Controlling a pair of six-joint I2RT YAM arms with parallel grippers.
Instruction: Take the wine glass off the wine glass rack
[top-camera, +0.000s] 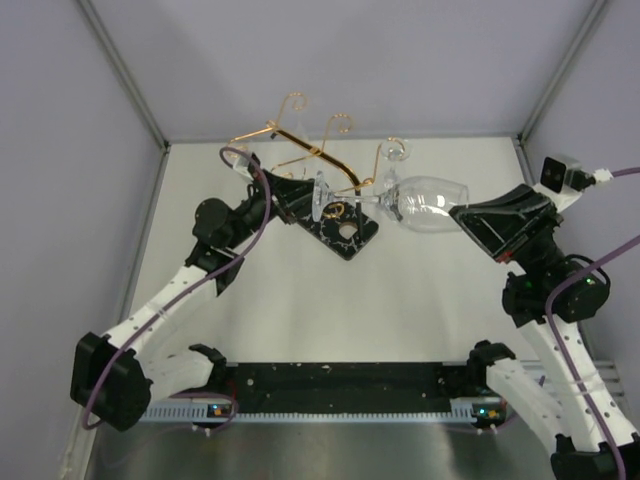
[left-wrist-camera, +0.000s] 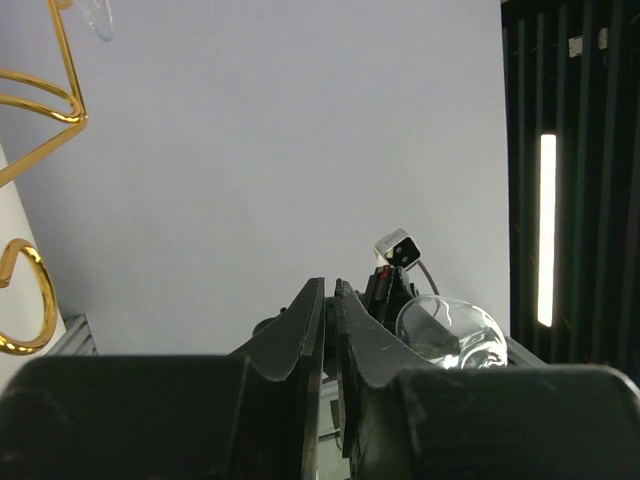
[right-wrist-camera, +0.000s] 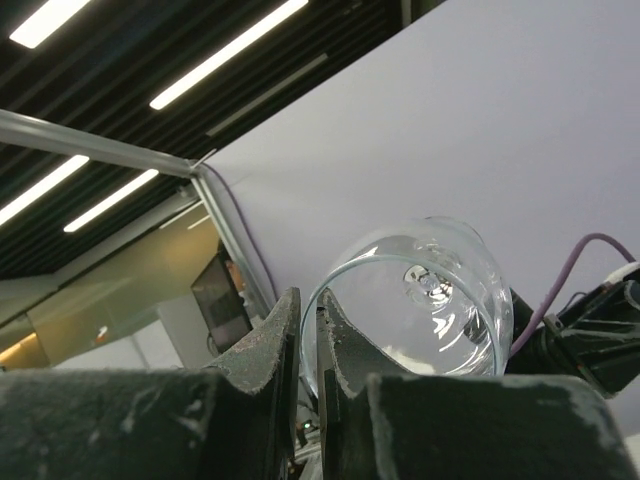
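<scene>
Grey walls close in a white tabletop (top-camera: 400, 330), and the rack (top-camera: 300, 150) stands near the middle on its black base. The glass (top-camera: 425, 205) is off the tabletop and lies on its side in the air. Its bowl points right and its foot points left, over the rack's base and close to a gold scroll arm. The top view does not show whether the stem has cleared that arm.

The main risk, as I judge it, is the foot. If the glass is drawn right before it clears the scroll, the foot could hook the wire and drag or tip the rack. The hold is also thin, a pinch on smooth glass at the rim with the whole length hanging out from it. A jolt could twist the glass loose and drop it.

The right jaws are almost closed, with the rim of the bowl pinched between them. The left jaws sit by the rack base and the foot, only a slit apart, and nothing shows between them.
</scene>
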